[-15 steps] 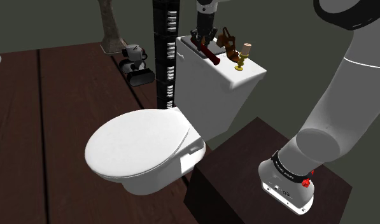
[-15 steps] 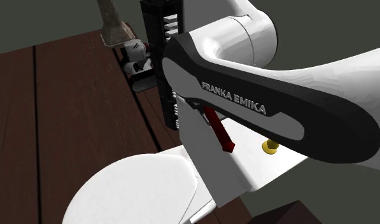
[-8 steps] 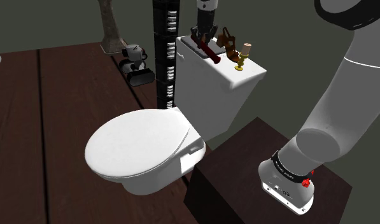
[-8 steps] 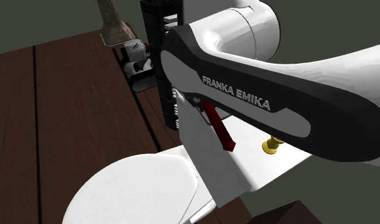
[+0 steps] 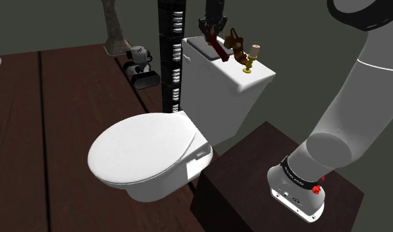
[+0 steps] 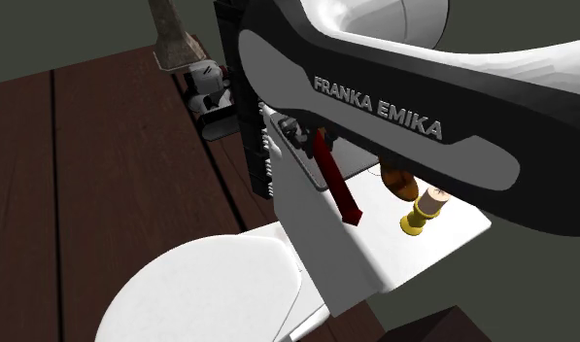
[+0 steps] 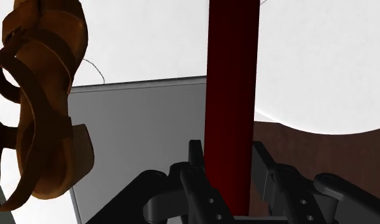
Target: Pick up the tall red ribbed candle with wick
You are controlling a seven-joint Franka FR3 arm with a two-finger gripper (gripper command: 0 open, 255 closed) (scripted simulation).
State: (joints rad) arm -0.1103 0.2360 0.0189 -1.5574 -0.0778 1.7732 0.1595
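A tall dark red candle (image 5: 218,50) hangs tilted over the white toilet tank lid (image 5: 244,78), its lower end close above the lid. My black gripper (image 5: 212,34) is shut on the candle's upper end. In the wrist view the candle (image 7: 232,95) runs straight out between the two fingers (image 7: 195,162), which clasp it on both sides of the gripper (image 7: 230,167). From the second exterior view the candle (image 6: 336,187) slants down below the arm toward the lid (image 6: 414,257). No wick shows.
A brown strappy sandal (image 5: 235,41) and a small gold holder with a pale top (image 5: 250,60) stand on the lid beside the candle. A black ribbed tower (image 5: 172,53) rises by the tank. The closed toilet seat (image 5: 142,148), a small toy robot (image 5: 139,66) and the dark stand (image 5: 254,178) lie below.
The gripper has risen with the candle clasped in it, so the candle sits higher over the tank lid. The arm has moved up in the second exterior view, uncovering the gold holder.
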